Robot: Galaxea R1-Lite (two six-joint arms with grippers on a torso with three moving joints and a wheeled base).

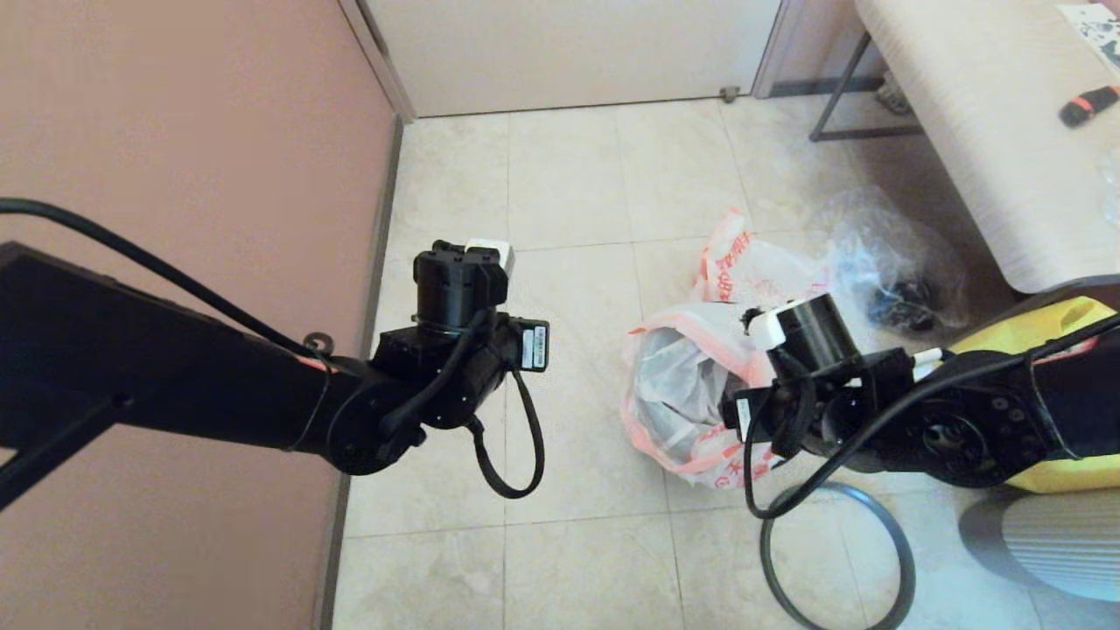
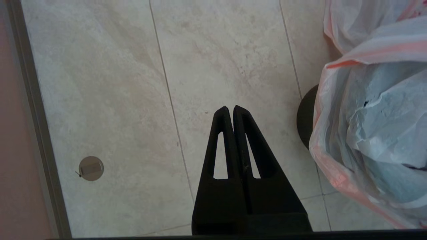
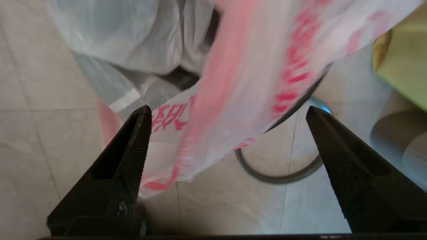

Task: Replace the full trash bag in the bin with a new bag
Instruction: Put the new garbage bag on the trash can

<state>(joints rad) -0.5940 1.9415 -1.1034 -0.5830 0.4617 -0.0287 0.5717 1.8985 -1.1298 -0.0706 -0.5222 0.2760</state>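
So the small round black plastic bin (image 2: pixel 304 121) sits on the beige tiled floor (image 1: pixel 569 184) with the full trash bag (image 1: pixel 678 394), a thin white plastic one with orange-red print, stuffed in it and spilling over the rim so you barely see any black. The right gripper (image 3: pixel 227 133) hangs right above that bag with its fingers spread wide apart, gripping nothing. The left gripper (image 2: pixel 231 111) is off over bare tile beside the bin, fingers pressed together and empty. The thin dark-grey hoop (image 1: pixel 836 560) lies flat on the floor just next to the bin, and a clear crinkled bag (image 1: pixel 892 262) with dark stuff inside sits behind it.
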